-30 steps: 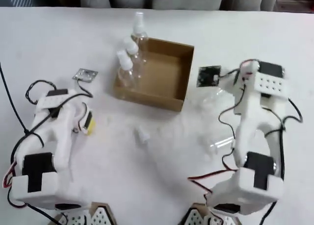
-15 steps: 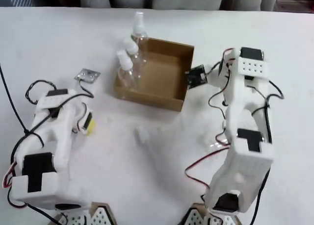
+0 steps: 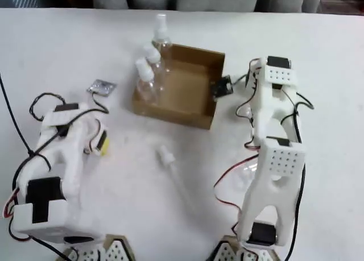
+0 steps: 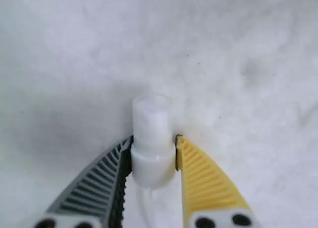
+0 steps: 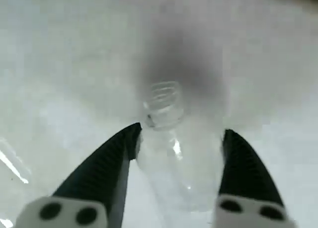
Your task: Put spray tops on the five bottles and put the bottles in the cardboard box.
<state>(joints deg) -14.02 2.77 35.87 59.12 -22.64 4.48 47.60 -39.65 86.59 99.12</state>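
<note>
My left gripper (image 4: 151,138) is shut on a white spray top (image 4: 150,156), low over the table at the left (image 3: 98,143). My right gripper (image 5: 179,133) is shut on a clear uncapped bottle (image 5: 171,153), one finger on each side and the threaded neck pointing away. The right arm (image 3: 273,85) stretches out beside the right wall of the cardboard box (image 3: 211,110). Three bottles with spray tops (image 3: 149,59) stand at the box's left wall. A loose spray top (image 3: 165,156) with its long tube lies in front of the box.
Another clear bottle (image 3: 249,173) lies on the table, partly under the right arm. The left arm's small camera board (image 3: 101,88) hangs left of the box. Wires loop around both arms. Open white table lies between the arms.
The right arm has swung left toward the box and stretched farther out. The left arm has kept still with its spray top.
</note>
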